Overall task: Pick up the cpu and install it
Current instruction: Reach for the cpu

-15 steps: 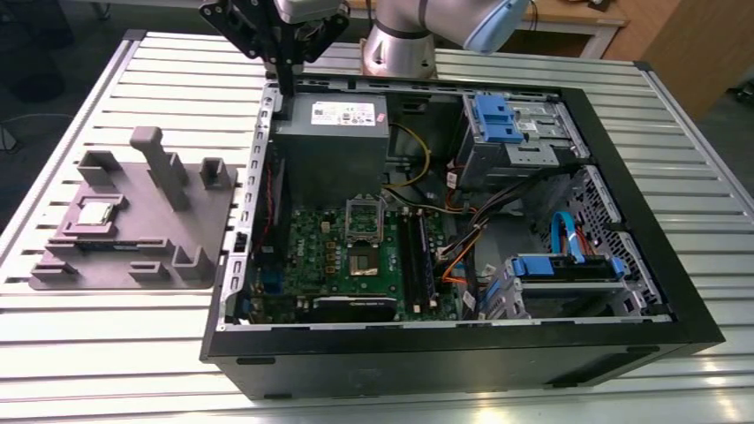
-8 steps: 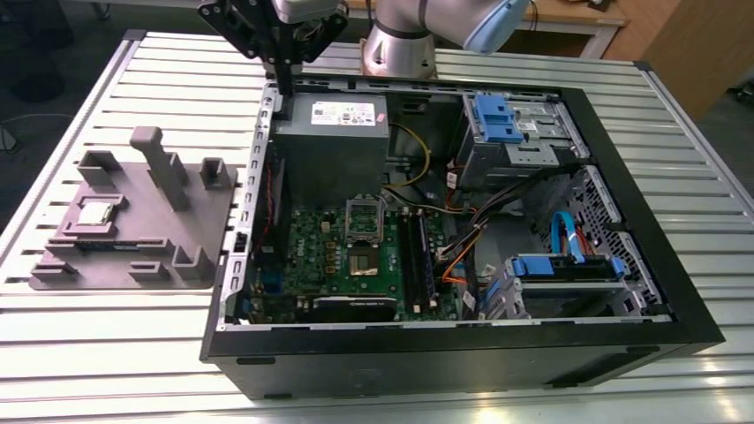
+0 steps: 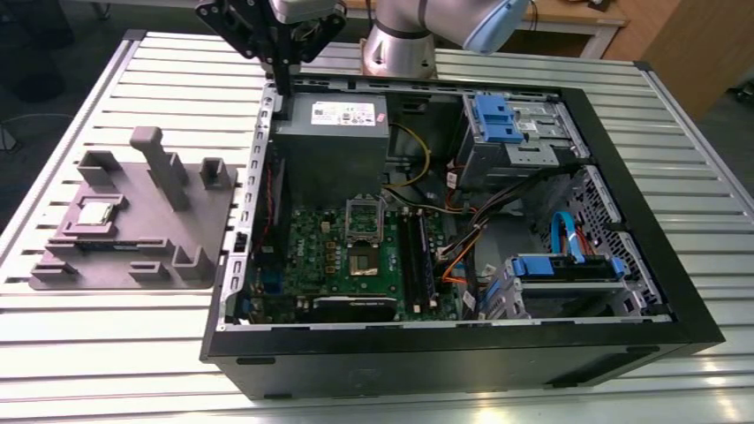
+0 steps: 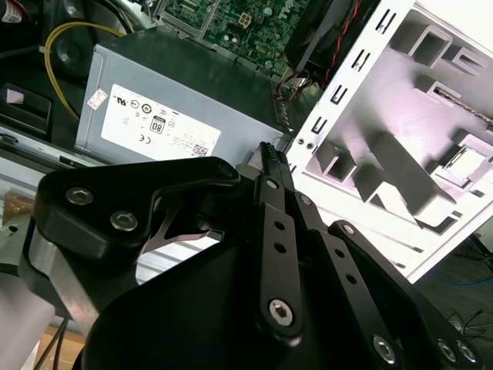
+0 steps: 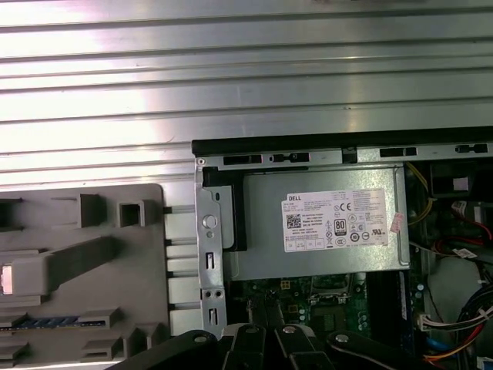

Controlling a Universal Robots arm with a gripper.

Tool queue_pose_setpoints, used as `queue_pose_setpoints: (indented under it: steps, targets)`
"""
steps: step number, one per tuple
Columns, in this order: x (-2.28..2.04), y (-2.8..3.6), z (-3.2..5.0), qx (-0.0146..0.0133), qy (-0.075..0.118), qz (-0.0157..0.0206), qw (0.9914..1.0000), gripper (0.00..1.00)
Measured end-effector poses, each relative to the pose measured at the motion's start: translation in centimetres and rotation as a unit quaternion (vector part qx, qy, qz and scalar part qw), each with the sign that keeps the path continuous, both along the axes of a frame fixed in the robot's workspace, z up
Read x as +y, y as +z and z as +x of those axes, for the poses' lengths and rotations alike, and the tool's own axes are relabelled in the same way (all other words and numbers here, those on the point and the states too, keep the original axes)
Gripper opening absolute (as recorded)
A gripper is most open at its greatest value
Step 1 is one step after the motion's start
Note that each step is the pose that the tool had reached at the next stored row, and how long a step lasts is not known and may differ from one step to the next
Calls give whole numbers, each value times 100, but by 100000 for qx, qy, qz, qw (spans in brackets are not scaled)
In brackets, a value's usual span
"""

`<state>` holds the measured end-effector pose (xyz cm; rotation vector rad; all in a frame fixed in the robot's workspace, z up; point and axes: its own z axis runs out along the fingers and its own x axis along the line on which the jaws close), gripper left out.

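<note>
You see the gripper (image 3: 282,87), pressed together and empty, near the power supply (image 3: 335,132); the cpu (image 3: 94,214) lies well apart.

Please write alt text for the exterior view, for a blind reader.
The gripper hangs above an open computer case, near its power supply. The cpu lies in a grey holder on the slatted table, at the exterior view's left.

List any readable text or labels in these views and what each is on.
White label on the power supply: fine print, symbols and a code square, too small to quote reliably.
Small tag at the power supply's edge: blurred.
Motherboard: markings too small to read.
cpu on the grey tray: no legible print.
</note>
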<state>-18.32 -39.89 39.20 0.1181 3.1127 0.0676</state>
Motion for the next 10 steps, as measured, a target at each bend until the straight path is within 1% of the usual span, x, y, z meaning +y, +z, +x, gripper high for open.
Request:
queue_pose_setpoints:
  steps: [10]
  targets:
    - [0,-2,-23,-1,3,-1,100000,11]
